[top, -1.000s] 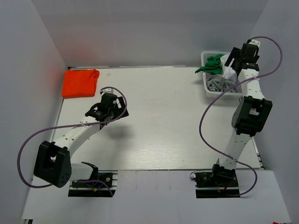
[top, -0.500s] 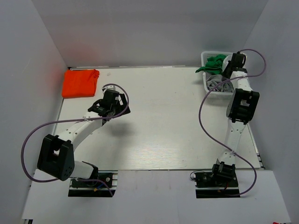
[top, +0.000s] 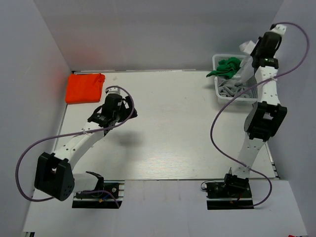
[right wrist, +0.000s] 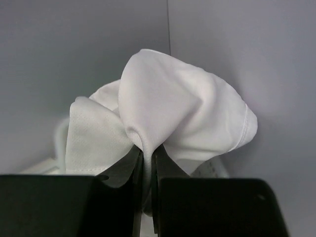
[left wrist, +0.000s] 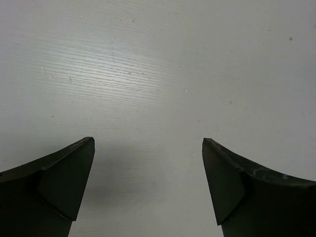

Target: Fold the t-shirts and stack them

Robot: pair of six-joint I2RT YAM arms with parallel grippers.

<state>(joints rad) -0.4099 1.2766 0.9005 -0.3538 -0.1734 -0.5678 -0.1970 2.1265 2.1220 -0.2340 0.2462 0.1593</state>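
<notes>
My right gripper (top: pixel 253 53) (right wrist: pixel 147 151) is raised above the basket, shut on a bunched fold of the white t-shirt (top: pixel 244 69) (right wrist: pixel 182 108), which trails down into the basket. The green t-shirt (top: pixel 226 66) and the grey t-shirt (top: pixel 231 90) lie crumpled in that basket. At the table's far left, the orange t-shirt (top: pixel 85 87) lies folded. Below and right of it, my left gripper (top: pixel 100 117) (left wrist: pixel 148 140) hangs open over bare table with nothing between its fingers.
The white mesh basket (top: pixel 217 59) stands in the far right corner against the walls. Grey walls close in the table on the left, back and right. Both arms' cables loop over the table top (top: pixel 168 123).
My right gripper dropped into the basket, shut on the white t-shirt and lifted it up towards the back wall. The left arm shifted only slightly and stayed open.
</notes>
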